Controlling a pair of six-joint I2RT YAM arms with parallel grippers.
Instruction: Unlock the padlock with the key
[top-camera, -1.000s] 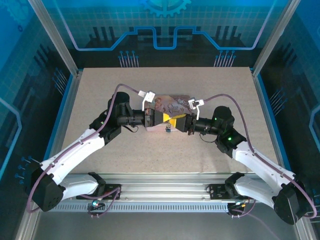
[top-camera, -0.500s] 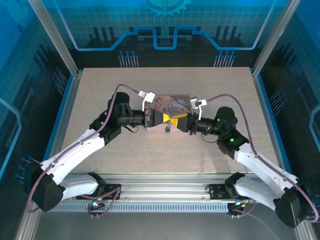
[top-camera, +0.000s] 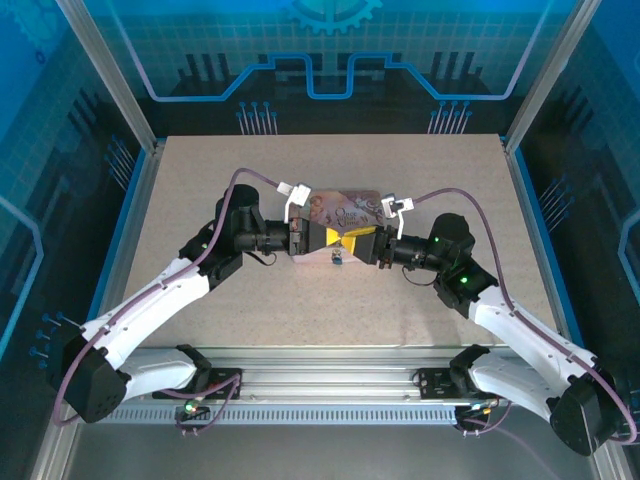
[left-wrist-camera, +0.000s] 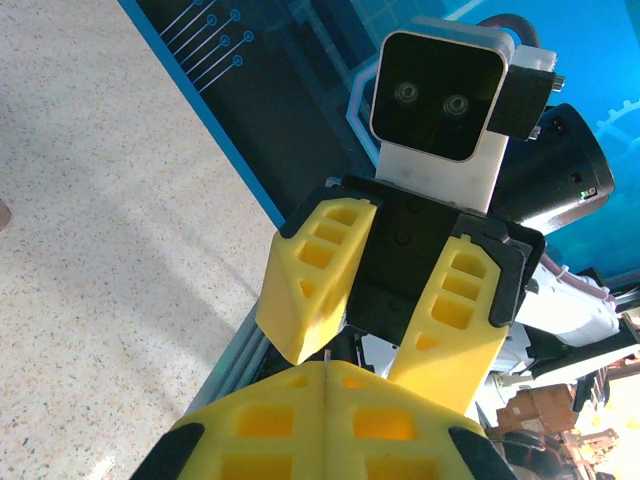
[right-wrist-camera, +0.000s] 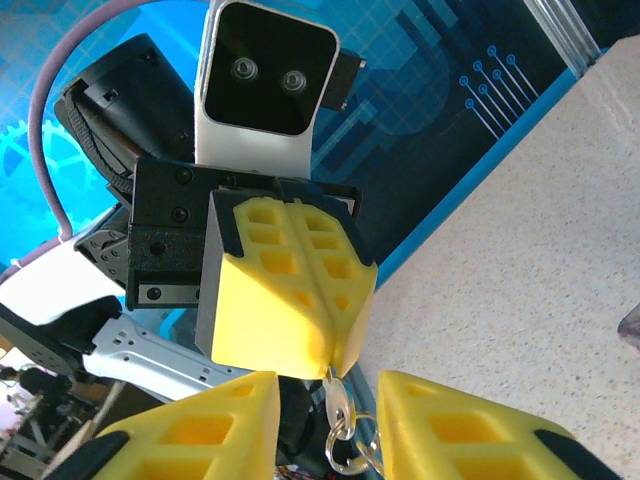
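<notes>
in the top external view, the left gripper (top-camera: 339, 240) and the right gripper (top-camera: 356, 243) were met tip to tip, over the front part of a pink illustrated rectangular tin box (top-camera: 345, 208). the small yellow brass-coloured padlock could not be told apart from the yellow fingers there. a small pale object (top-camera: 337, 259) was seen just beneath the meeting tips, too small to be named. compared with a second earlier, the right arm's wrist and elbow had been shifted slightly outward. the left arm had been left as it was, and almost nothing had changed in the last half second.

in the left wrist view, the left gripper's own fingers (left-wrist-camera: 270, 430) were pressed together along a thin seam. the right gripper's fingers (left-wrist-camera: 312, 285) were held apart straight ahead of them.

in the right wrist view, a small silver metal key (right-wrist-camera: 340, 396) was seen jutting from the tips of the closed left fingers, so the left gripper was judged to be clamped on it. a thin wire ring (right-wrist-camera: 347, 452) was hung from its end. the key's long axis was run along the left gripper's finger line, into the gap between the right gripper's parted fingers. the right arm was therefore judged nearer for taking the key. whether the padlock was buried inside the left clamp could not be told.
</notes>
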